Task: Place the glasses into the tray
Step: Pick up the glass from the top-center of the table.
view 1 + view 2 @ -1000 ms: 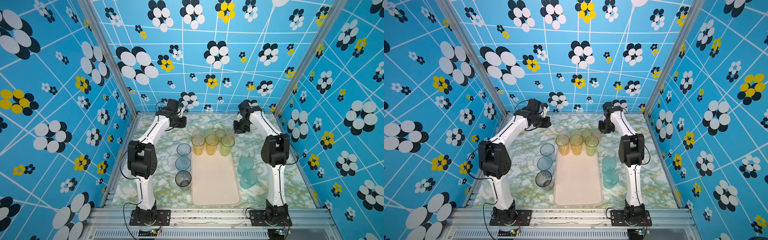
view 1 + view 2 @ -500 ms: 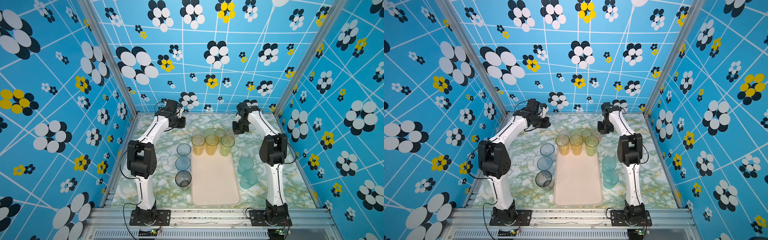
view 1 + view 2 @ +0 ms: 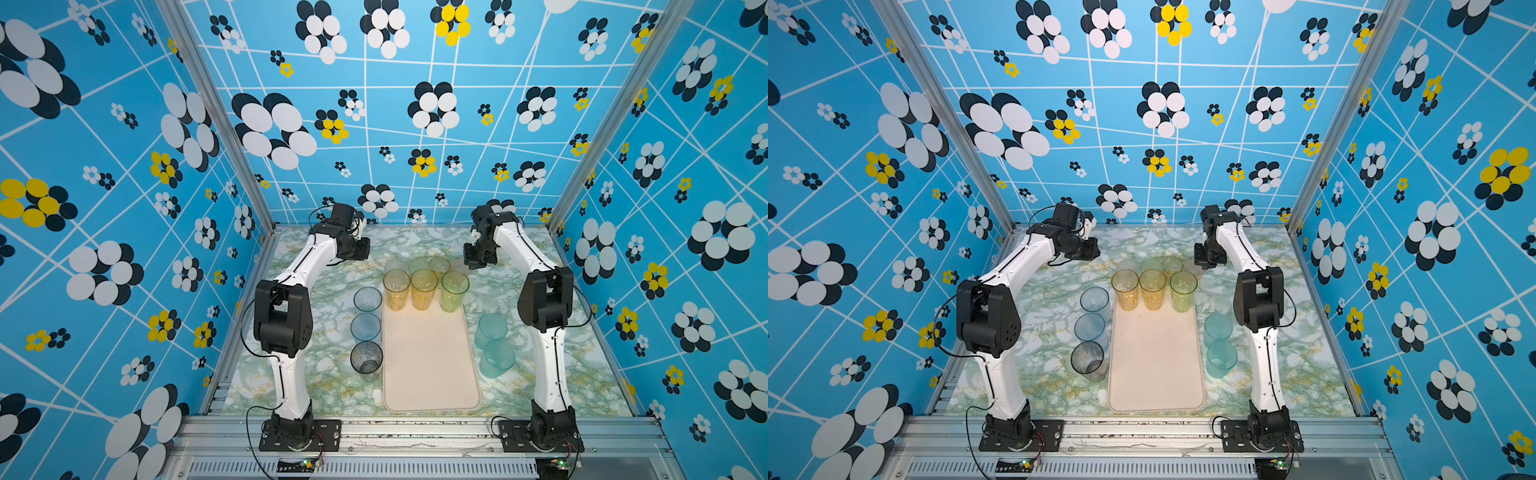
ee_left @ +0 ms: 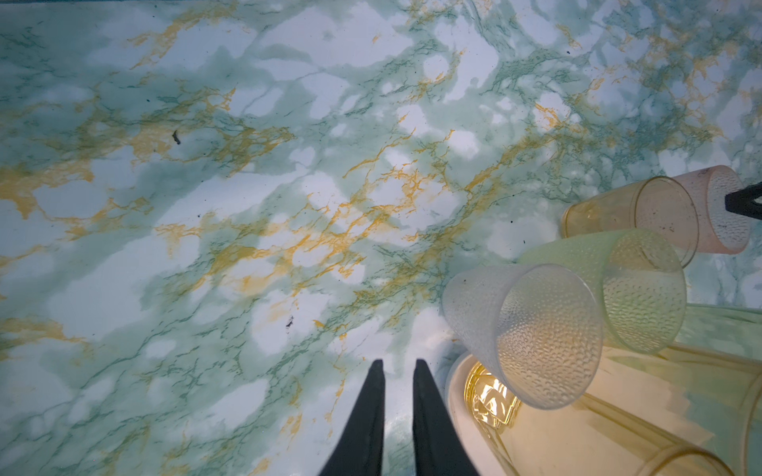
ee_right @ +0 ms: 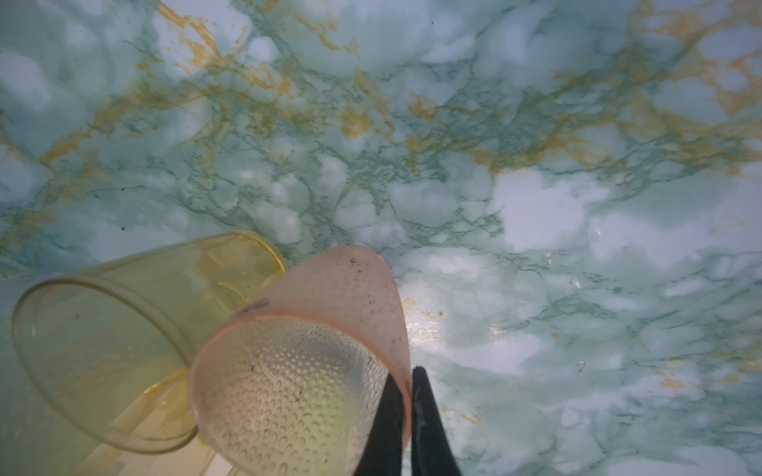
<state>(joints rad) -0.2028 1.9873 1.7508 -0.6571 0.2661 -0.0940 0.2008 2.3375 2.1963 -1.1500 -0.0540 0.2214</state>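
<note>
Pink glass [image 5: 338, 296] pinched by jaws: clear in wrist views only.

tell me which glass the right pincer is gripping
The pink dimpled tumbler. The right pincer pinches its wall at the rim, one finger inside and one outside; the yellow tumbler next to it and every other glass go ungripped.

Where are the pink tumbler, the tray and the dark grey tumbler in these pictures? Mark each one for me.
pink tumbler [image 5: 338, 288]: right wrist view, on its outer side wall.
tray [image 3: 430, 357]: a top view, on its bare floor.
dark grey tumbler [image 3: 366, 360]: a top view, inside its open mouth.
</note>
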